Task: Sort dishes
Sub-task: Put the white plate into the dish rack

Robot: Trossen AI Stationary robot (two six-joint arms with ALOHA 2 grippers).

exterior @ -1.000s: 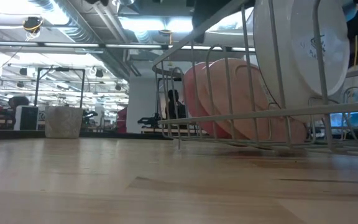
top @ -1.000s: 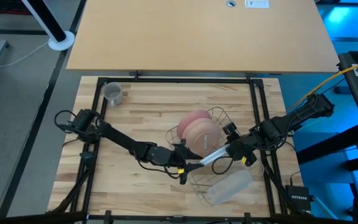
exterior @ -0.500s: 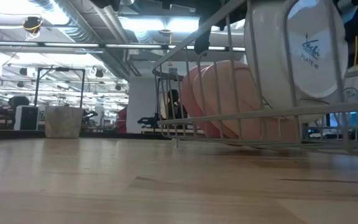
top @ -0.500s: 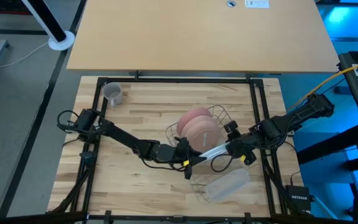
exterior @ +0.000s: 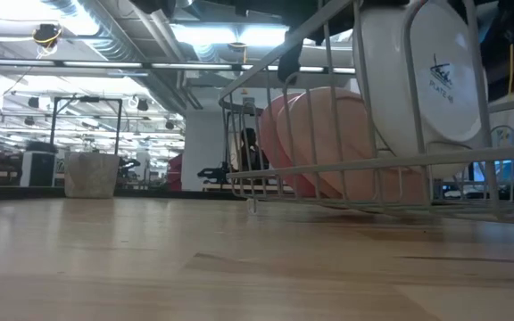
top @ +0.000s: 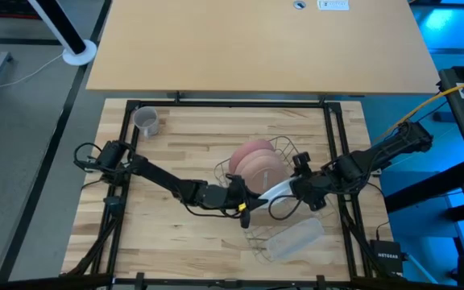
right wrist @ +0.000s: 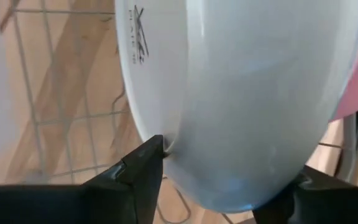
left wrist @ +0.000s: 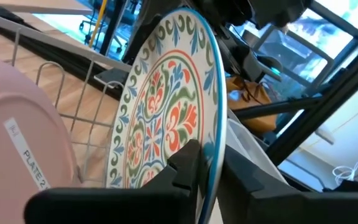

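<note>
The patterned plate (top: pixel 276 193) stands on edge over the near part of the wire rack (top: pixel 287 150), its white underside (exterior: pixel 426 80) toward the table's near right. My left gripper (top: pixel 246 206) is shut on its rim. My right gripper (top: pixel 296 190) is open at the plate's other side, with a finger on either side of the white underside (right wrist: pixel 241 81). Two salmon-pink plates (top: pixel 258 165) stand on edge in the rack's slots. The grey mug (top: pixel 146 121) stands upright at the far left of the table. My left gripper pinches the patterned plate's rim (left wrist: pixel 211 140) between its two fingers, one on the patterned face and one on the underside. The fingers come about level from the table's left. The plate stands upright; I cannot tell whether its lower edge rests on the rack. My right gripper has one fingertip (right wrist: pixel 154 152) right at the white underside; whether it touches cannot be told.
A translucent plastic tray (top: pixel 296 240) lies in the near part of the wire rack. The rack's wires (exterior: pixel 328 169) surround the plates. A black frame (top: pixel 329 145) borders the wooden table. Free table shows at the left (top: pixel 176 153).
My left gripper has moved a little toward the table's right and far edges, closer to the pink plates. My right gripper has shifted slightly toward the left. The patterned plate has gone with them deeper over the rack and turned a little, staying upright.
</note>
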